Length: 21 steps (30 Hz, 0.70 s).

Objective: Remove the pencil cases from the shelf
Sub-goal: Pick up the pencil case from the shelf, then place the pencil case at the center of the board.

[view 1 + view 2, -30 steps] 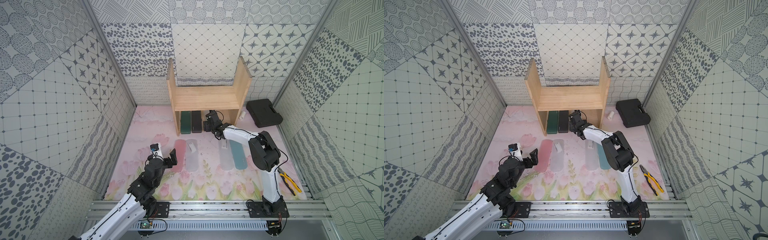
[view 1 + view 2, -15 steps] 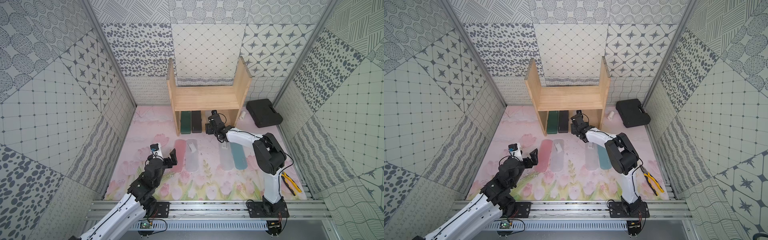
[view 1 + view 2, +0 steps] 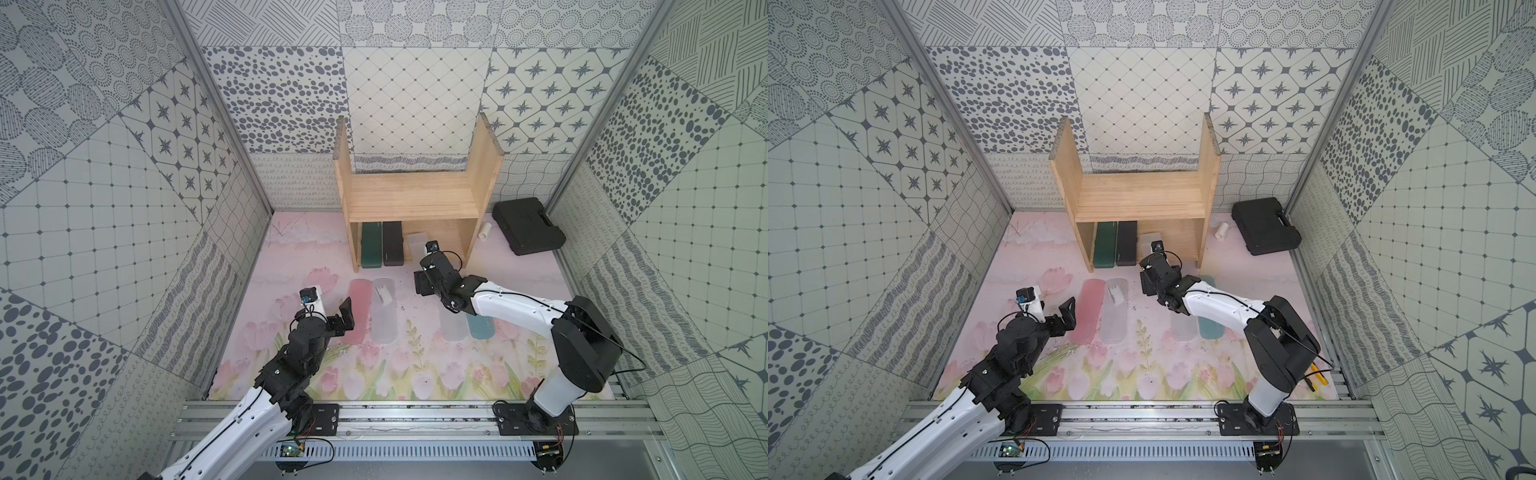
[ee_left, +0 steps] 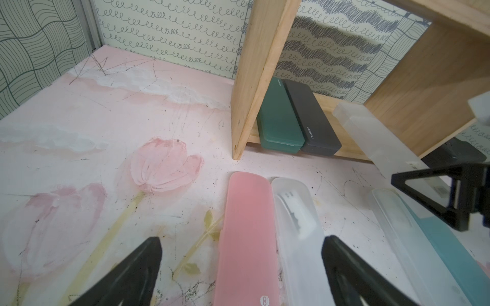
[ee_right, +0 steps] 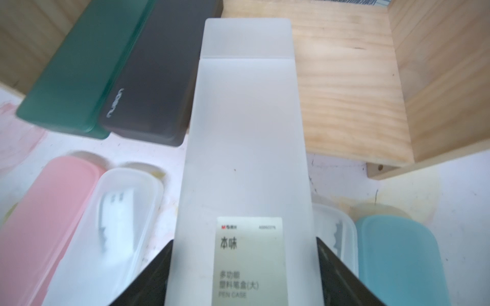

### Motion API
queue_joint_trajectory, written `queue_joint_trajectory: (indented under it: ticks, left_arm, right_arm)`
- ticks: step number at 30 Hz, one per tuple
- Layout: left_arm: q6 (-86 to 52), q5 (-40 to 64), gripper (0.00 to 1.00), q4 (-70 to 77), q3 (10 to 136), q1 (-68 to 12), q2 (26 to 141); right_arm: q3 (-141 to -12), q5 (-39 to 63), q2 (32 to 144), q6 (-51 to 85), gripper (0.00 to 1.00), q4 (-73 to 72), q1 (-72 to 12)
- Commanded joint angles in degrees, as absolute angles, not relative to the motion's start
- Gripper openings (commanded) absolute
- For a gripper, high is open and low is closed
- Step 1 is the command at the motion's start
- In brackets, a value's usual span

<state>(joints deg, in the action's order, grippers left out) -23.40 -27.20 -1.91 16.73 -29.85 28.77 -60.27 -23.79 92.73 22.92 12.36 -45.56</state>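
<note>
The pine shelf (image 3: 411, 208) stands at the back. On its lower board lie a dark green pencil case (image 3: 371, 245) and a black one (image 3: 392, 243). My right gripper (image 5: 244, 246) is shut on a frosted-clear labelled case (image 5: 246, 159); the case is tilted, its far end still over the lower board (image 4: 376, 137). On the mat in front lie a pink case (image 3: 358, 309), two frosted cases (image 3: 384, 309) (image 3: 451, 328) and a blue one (image 3: 480, 328). My left gripper (image 4: 242, 243) hangs open just left of the pink case, holding nothing.
A large black tool case (image 3: 528, 224) and a small white cylinder (image 3: 485, 230) lie right of the shelf. Yellow-handled pliers (image 3: 1316, 376) rest by the front right rail. Patterned walls close in both sides and the back.
My right gripper has drawn back from the shelf opening toward the front, pulling the frosted labelled case with it. The left arm has not moved.
</note>
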Motion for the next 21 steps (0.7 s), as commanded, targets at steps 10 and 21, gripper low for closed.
queue_joint_trajectory:
  ticks: [10, 21]
  left_arm:
    - [-24.4, -27.0, 0.99, -0.4, 16.8, -29.2, 28.0]
    - [-24.6, -26.7, 0.99, -0.3, 16.8, -29.1, 28.1]
  right_arm:
    - [-49.3, -31.2, 82.3, 36.6, 0.68, 18.1, -55.8]
    - [-48.3, -37.3, 88.0, 49.7, 0.69, 18.1, -62.3]
